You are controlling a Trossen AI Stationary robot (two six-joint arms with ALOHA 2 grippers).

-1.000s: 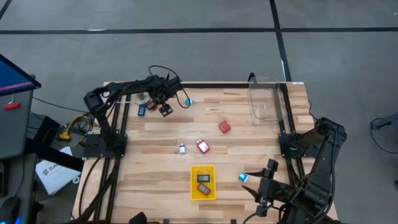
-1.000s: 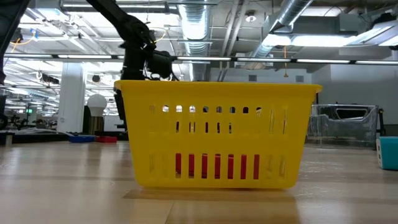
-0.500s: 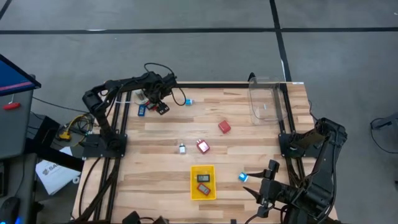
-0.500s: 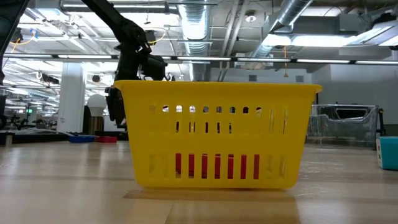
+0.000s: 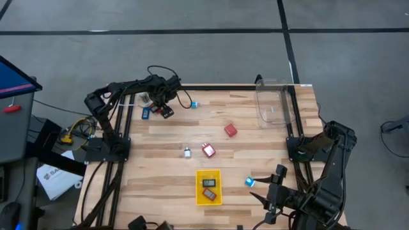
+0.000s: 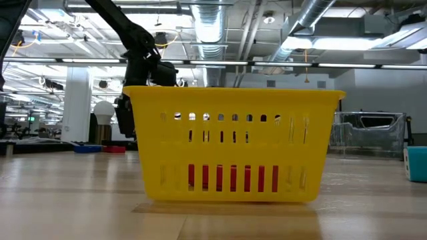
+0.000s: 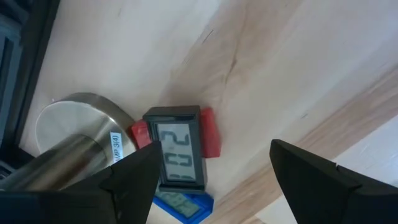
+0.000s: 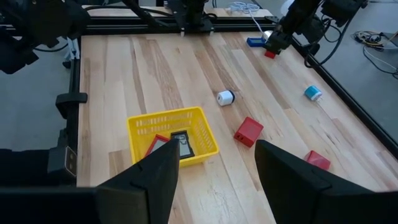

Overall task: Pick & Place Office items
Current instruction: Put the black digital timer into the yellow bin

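At the table's far left, the left end effector point(image 7: 208, 171) hung wide open over a black display piece point(image 7: 177, 149) lying on a red piece point(image 7: 210, 132), touching the metal stand point(image 7: 74, 127); closing could catch both. The right end effector point(image 8: 214, 168) waited open near the yellow tray point(image 8: 168, 120).

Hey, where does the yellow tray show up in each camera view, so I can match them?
High view: yellow tray near the table's front edge, centre.
Low view: tray fills the middle, close up.
Left wrist view: not in it.
Right wrist view: tray left of centre on the table.
Shared landmark: red block beside the tray.
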